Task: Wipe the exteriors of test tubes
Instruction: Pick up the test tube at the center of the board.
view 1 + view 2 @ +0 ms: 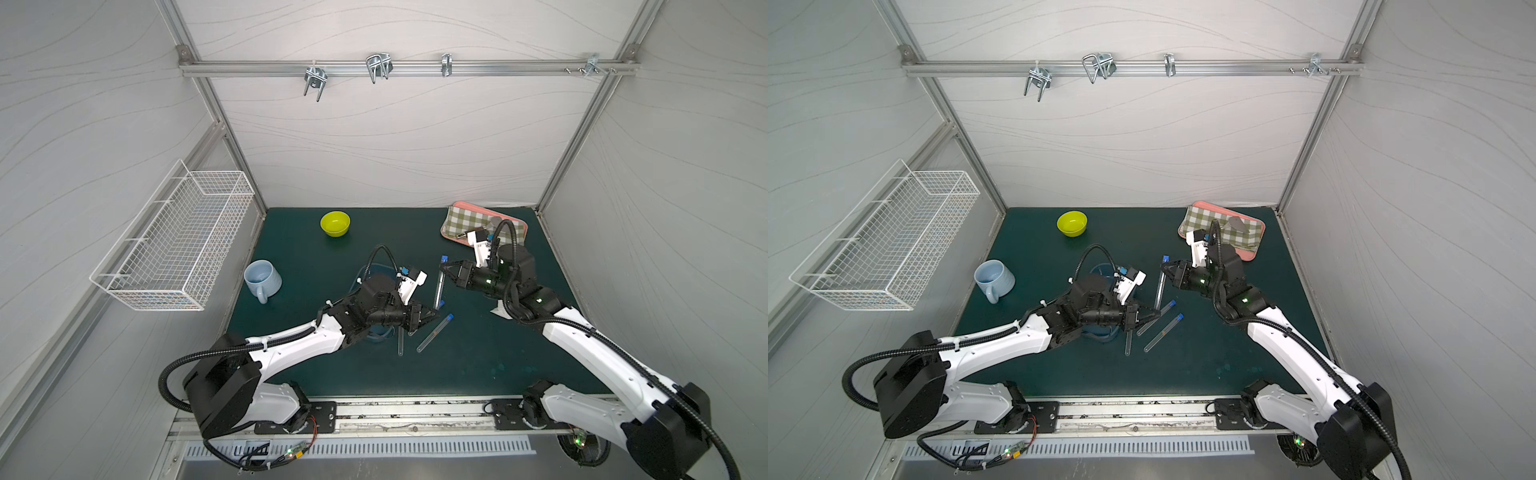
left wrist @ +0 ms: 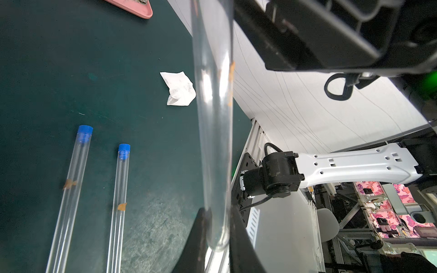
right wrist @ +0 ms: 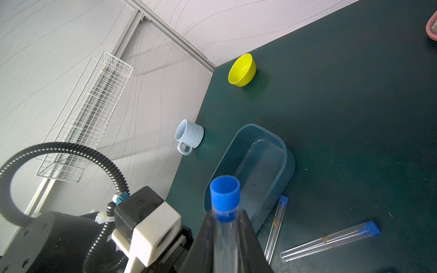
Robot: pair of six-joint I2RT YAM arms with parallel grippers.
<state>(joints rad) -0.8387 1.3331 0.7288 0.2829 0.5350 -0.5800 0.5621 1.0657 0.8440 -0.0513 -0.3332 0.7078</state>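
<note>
One clear test tube with a blue cap is held above the green mat between both arms. My right gripper is shut on it just below the cap. The left gripper is shut on its rounded end; orange marks show on the tube. Three more test tubes lie on the mat below: one with an orange mark, one beside it, and one partly under the left gripper.
A crumpled white tissue lies on the mat beneath the right arm. A clear blue tub holding water sits under the left arm. A pale blue mug, yellow bowl, pink tray with checked cloth and wall basket stand around.
</note>
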